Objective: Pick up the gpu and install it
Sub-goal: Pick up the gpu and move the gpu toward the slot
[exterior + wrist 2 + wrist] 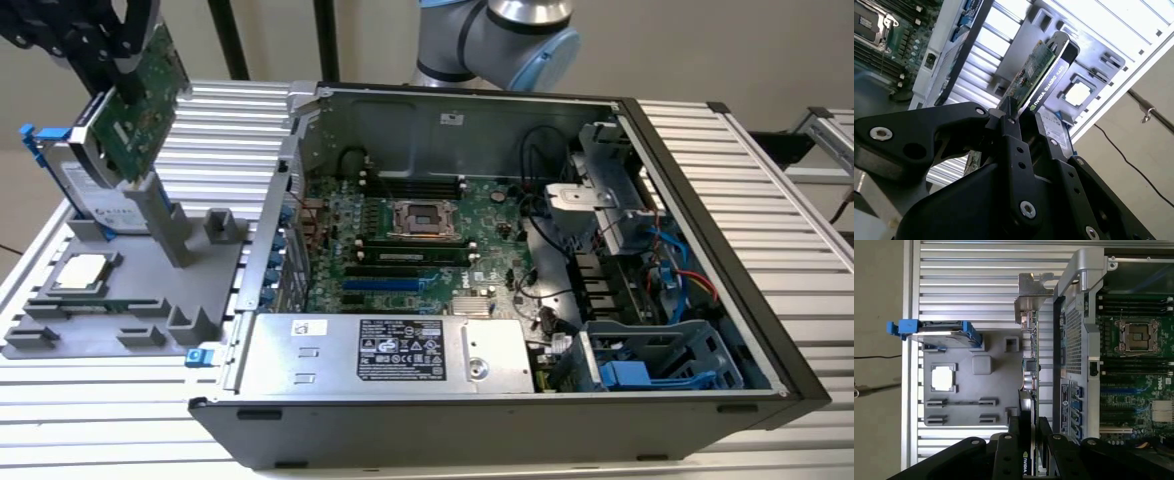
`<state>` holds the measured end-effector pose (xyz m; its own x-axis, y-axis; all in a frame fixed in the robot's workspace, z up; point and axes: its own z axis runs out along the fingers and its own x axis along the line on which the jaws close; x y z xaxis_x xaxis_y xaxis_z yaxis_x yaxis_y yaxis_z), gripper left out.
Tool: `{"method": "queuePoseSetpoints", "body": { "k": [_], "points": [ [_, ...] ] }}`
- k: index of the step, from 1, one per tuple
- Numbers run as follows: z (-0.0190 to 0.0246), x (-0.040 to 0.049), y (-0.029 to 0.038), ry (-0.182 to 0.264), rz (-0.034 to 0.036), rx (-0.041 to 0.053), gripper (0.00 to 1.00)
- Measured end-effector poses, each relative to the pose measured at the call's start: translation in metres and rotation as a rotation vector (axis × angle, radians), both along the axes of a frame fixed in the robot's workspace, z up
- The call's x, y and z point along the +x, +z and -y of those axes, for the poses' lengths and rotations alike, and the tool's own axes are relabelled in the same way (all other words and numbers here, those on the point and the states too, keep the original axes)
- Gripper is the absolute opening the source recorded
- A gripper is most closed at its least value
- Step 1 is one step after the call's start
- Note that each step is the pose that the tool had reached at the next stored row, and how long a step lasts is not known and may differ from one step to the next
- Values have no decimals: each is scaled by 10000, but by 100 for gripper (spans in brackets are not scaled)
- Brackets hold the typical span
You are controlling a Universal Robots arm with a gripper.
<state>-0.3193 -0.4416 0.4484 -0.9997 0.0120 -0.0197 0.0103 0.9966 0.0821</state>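
gpu position: gpu (pixel 134 110) is in the air at the exterior view's left, above the grey tray (pixel 80 340). It is outside the open computer case (pixel 441 130), near its side wall.
claw: gripper (pixel 1029 127) is pinching the gpu by the card's upper long edge, around the middle. One black finger (pixel 1010 135) presses the green board face and the other presses the cooler side.
long axis: roughly level, running from the exterior view's front to its back. In the exterior view the back end appears further right and the front end sits further to that view's left.
bracket end: silver bracket (pixel 1029 295) is at the end away from the gripper, pointing toward the exterior view's back.
faces: the green board face shows toward the exterior camera, with the black cooler block (pixel 1054 70) on the opposite face.
edge-on: in the first wrist view the card is seen on edge, running parallel to the case wall and just beside it.
look: flat rectangular green card with small components. The cooler is black with pale lettering, and the bracket is bare metal with a bent tab.
lower edge: cannot tell whether it touches the tray or is clear of it.
neighbours: hard drive (pixel 94 200) with blue clips stands upright on the tray, just beside the gpu. A square silver chip (pixel 83 272) lies flat on the tray.
case: motherboard (pixel 400 250) lies inside, apart from the gpu.
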Motion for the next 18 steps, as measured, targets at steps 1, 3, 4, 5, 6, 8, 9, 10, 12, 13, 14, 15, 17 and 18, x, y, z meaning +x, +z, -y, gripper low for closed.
{"method": "queuePoseSetpoints", "body": {
  "k": [1, 3, 4, 5, 6, 8, 9, 10, 12, 13, 14, 15, 17, 18],
  "points": [
    [0, 3, 0, 0, 0, 0, 0],
    [0, 10, 0, -1, 0, 0, 0],
    [0, 14, 0, 0, -1, -1, 0],
    [0, 18, 0, 0, -1, -1, 0],
    [0, 21, 0, 0, 0, 0, 0],
    [0, 28, 0, -1, 0, 0, 0],
    [0, 31, 0, 0, 0, 0, 0],
    [0, 34, 0, -1, 1, 0, 0],
    [0, 40, 0, -1, 0, 0, 0],
    [0, 42, 0, -1, 0, 0, 0],
    [0, 45, 0, -1, 0, 0, 0],
    [0, 49, 0, -1, 0, 0, 0],
    [0, 54, 0, -1, 0, 0, 0],
    [0, 57, 0, -1, 0, 0, 0]
  ]
}}
